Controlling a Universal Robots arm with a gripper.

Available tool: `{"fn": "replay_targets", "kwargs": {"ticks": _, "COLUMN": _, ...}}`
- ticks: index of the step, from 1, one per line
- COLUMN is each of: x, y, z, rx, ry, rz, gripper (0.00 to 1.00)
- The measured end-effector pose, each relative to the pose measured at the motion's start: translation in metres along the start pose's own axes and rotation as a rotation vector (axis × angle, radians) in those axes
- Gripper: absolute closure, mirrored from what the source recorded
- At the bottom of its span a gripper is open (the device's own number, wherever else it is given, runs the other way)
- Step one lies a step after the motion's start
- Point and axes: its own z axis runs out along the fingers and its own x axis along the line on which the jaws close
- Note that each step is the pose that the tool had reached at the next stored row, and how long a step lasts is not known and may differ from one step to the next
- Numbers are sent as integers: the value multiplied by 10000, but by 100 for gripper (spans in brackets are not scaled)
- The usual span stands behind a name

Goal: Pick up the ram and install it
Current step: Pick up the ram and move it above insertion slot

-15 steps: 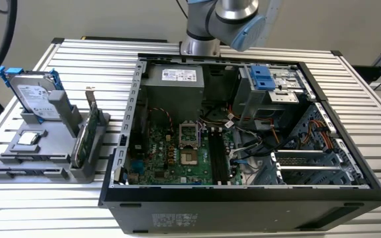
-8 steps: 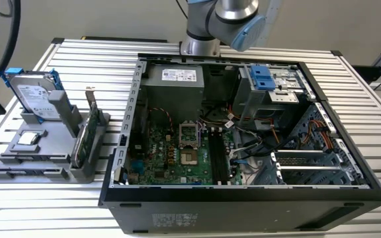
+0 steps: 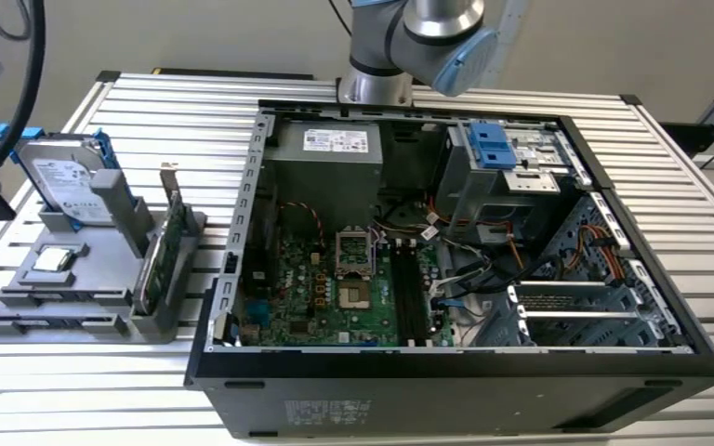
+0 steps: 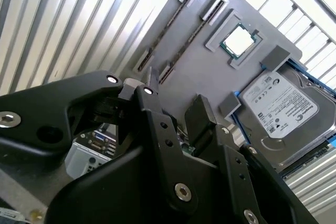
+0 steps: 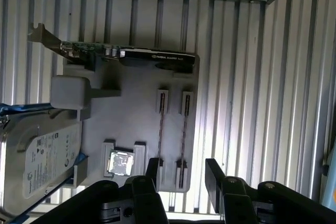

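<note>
Claw: my claw [image 5: 183, 174] hangs open, its fingers [image 5: 214, 170] spread with nothing between them, above the grey holder tray [image 5: 131, 108].
Ram: the ram [image 5: 184, 129] stands on edge in a tray slot, below the claw and untouched. In the first wrist view I see it in line with the gap between the fingers.
Second stick: a twin stick [image 5: 161, 129] stands just beside it, on the processor chip's [image 5: 119, 162] side.
Tray, farther on: hard drive [image 5: 42, 166] and graphics card [image 5: 152, 57].
Tabletop: slatted metal tabletop [image 3: 705, 232]. The tray sits by its edge at the exterior view's left, and the open computer case [image 3: 456, 390] is mid-tabletop.
Room: pale wall [image 3: 208, 37] behind.
</note>
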Motion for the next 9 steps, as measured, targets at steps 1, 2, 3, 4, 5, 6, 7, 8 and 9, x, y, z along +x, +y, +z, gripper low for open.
{"fn": "replay_targets", "kwargs": {"ticks": 1, "x": 0, "y": -1, "z": 8, "rx": 1, "ry": 0, "rz": 4, "gripper": 0}}
{"fn": "replay_targets", "kwargs": {"ticks": 2, "x": 0, "y": -1, "z": 16, "rx": 0, "ry": 1, "rz": 6, "gripper": 0}}
{"fn": "replay_targets", "kwargs": {"ticks": 3, "x": 0, "y": -1, "z": 23, "rx": 2, "ry": 1, "rz": 8, "gripper": 0}}
{"fn": "replay_targets", "kwargs": {"ticks": 4, "x": 1, "y": -1, "z": 32, "rx": 3, "ry": 0, "rz": 10, "gripper": 0}}
{"fn": "replay_targets", "kwargs": {"ticks": 5, "x": 1, "y": -2, "z": 40, "rx": 5, "ry": 0, "rz": 13, "gripper": 0}}
{"fn": "replay_targets", "kwargs": {"ticks": 6, "x": 1, "y": -2, "z": 48, "rx": 5, "ry": 0, "rz": 14, "gripper": 0}}
{"fn": "replay_targets", "kwargs": {"ticks": 7, "x": 1, "y": -2, "z": 56, "rx": 6, "ry": 0, "rz": 16, "gripper": 0}}
{"fn": "replay_targets", "kwargs": {"ticks": 8, "x": 1, "y": -2, "z": 64, "rx": 8, "ry": 0, "rz": 18, "gripper": 0}}
{"fn": "replay_targets", "kwargs": {"ticks": 9, "x": 1, "y": -3, "z": 71, "rx": 9, "ry": -1, "rz": 20, "gripper": 0}}
